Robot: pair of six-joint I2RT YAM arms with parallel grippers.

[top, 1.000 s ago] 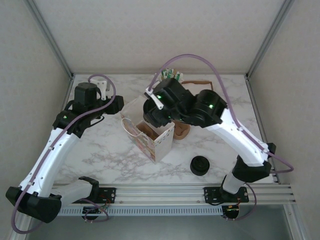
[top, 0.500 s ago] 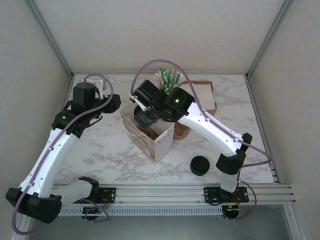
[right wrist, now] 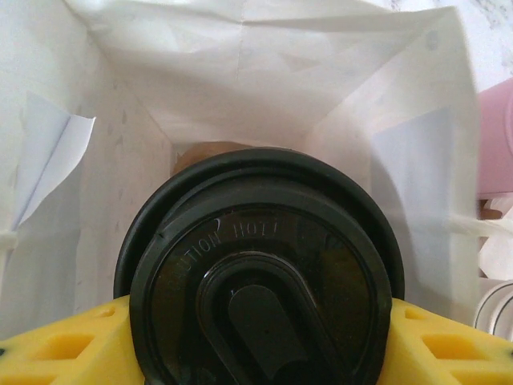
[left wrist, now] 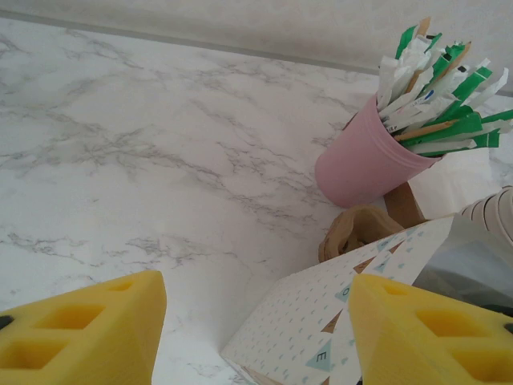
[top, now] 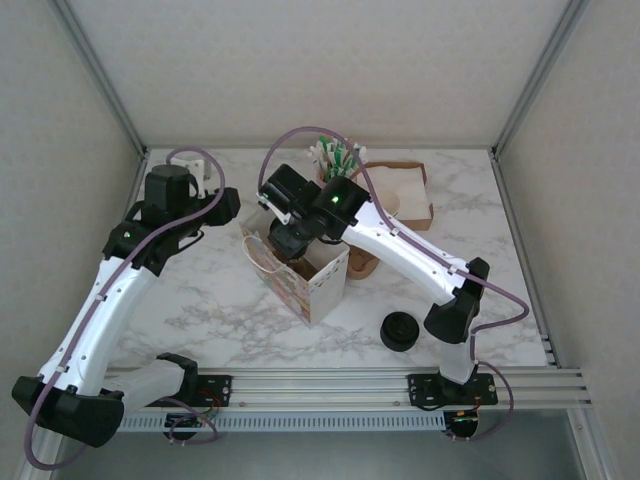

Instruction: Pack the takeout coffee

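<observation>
Marble worktop (top: pixel 230 310), centre: white paper bag (top: pixel 318 285), upright, mouth open. Right gripper (right wrist: pixel 256 341): jaws clamped on black-lidded takeout coffee (right wrist: pixel 264 273), down inside bag. Left gripper (left wrist: pixel 256 345): jaws apart, empty, beside bag. Step, judged: bagging. Next: seat cup level, release, withdraw clear of bag walls.

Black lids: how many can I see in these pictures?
2. One lid lies on the table, right of the bag. A second lid is held by the right gripper inside that bag. More may be hidden.
</observation>
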